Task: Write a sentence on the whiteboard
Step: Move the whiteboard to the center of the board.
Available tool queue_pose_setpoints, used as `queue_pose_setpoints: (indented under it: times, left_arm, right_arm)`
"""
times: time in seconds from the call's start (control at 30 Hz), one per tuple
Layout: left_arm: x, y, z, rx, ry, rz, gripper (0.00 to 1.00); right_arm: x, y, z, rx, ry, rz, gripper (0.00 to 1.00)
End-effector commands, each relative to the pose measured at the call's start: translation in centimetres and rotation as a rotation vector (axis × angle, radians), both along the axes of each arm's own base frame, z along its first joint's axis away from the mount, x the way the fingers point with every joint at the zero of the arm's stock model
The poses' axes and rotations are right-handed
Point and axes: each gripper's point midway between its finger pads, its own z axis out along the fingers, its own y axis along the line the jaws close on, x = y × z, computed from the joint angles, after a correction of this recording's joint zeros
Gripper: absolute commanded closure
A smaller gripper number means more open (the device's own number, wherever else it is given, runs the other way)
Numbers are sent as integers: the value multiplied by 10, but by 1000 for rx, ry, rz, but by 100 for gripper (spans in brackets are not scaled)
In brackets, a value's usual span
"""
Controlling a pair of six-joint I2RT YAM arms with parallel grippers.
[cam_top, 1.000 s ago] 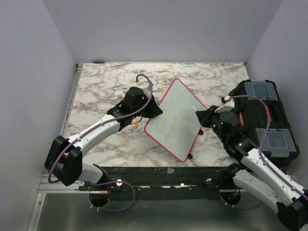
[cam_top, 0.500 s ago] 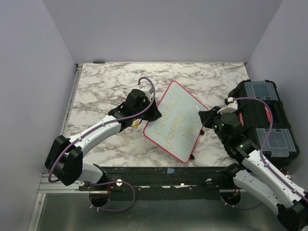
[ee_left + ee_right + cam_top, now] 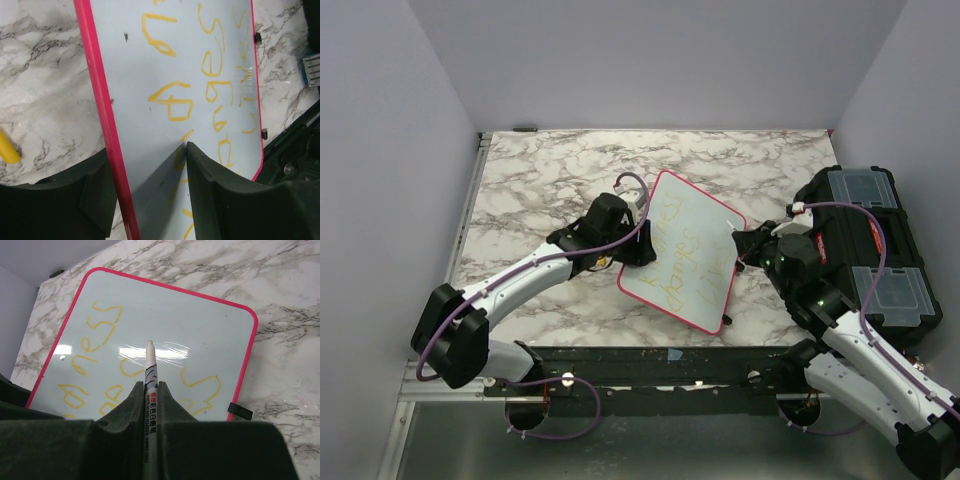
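Note:
The whiteboard (image 3: 685, 225), white with a pink frame, lies at an angle in the middle of the table. The sentence (image 3: 688, 268) is in yellow letters and also shows in the left wrist view (image 3: 215, 65) and the right wrist view (image 3: 100, 335). My left gripper (image 3: 642, 250) is open and straddles the board's left edge. The pink frame (image 3: 107, 140) runs between its fingers (image 3: 210, 190), and the right one's tip is on the white surface. My right gripper (image 3: 151, 387) is shut on a white marker (image 3: 150, 365) whose tip points at the whiteboard (image 3: 200, 335).
A black toolbox (image 3: 865, 250) stands at the right edge of the table, close behind my right arm. A yellow piece (image 3: 7, 150) lies on the marble left of the board. Small black clips (image 3: 239, 411) stick out from the board's frame.
My left gripper has opened its jaws and moved down along the board's edge. The board has turned a little, its far corner swinging left. The right gripper still holds the marker.

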Motion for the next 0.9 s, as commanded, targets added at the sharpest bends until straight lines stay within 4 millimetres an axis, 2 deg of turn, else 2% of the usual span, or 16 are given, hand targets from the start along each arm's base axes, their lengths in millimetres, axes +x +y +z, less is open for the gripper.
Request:
queue_pose_setpoints:
  times: [0.0, 0.2, 0.43, 0.57, 0.7, 0.87]
  left_arm:
    - [-19, 24, -10, 127, 51, -3, 44]
    - [-13, 27, 12, 129, 1, 9, 36]
    - [-11, 24, 41, 91, -36, 12, 34]
    - [-10, 31, 58, 88, -64, 40, 31]
    - [-8, 56, 75, 119, -106, 151, 30]
    - [-12, 100, 75, 148, -123, 297, 28]
  right_arm:
    - [0, -1, -5, -7, 9, -10, 99]
    - [0, 1, -5, -7, 10, -3, 100]
    - [1, 2, -7, -9, 16, 4, 99]
    - [1, 2, -6, -10, 12, 3, 99]
    - [0, 2, -6, -13, 13, 8, 99]
    - [1, 3, -8, -21, 19, 11, 99]
